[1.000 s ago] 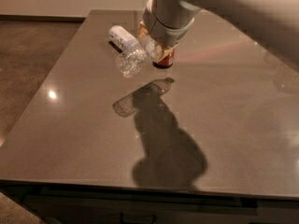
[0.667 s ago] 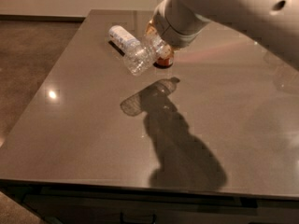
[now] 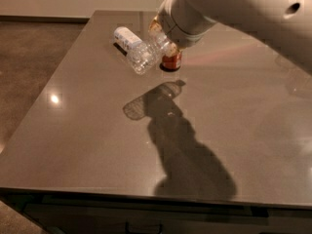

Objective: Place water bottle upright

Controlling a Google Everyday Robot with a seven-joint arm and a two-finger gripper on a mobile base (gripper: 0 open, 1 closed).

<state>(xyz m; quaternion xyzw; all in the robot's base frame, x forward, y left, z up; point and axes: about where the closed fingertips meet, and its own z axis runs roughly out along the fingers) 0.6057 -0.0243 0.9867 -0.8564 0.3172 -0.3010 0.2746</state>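
bottle in the air, tilted: set-down comes next

the tabletop (image 3: 234, 130) fills most of the frame, a glossy grey-brown slab running from the lower edge up to the far wall. my arm (image 3: 234, 9) enters from the upper right and reaches toward the upper centre, throwing a long dark shadow (image 3: 185, 160) down the middle of the surface.

at the arm's end, in the upper centre of the frame, the pincer (image 3: 163, 40) is clamped around the middle of the water bottle (image 3: 145, 57). i judge the grip from the way the bottle hangs clear of the surface, with its own outline cast well below it. the bottle is tilted, base pointing down and to the left, cap end up toward the wrist.

just up and left of it a shorter white-labelled bottle (image 3: 126, 35) lies on its side. a small red container (image 3: 171, 61) stands on the tabletop just to the right of the held bottle, under the wrist.

as i read it, the pick-up is done and i'm partway through the carry. the next move calls for rolling the wrist until the base faces straight down. then i lower over bare surface toward the middle of the frame, away from both neighbours, and let go only once the base sits flat. a light, empty bottle tips easily if it is released at a lean.
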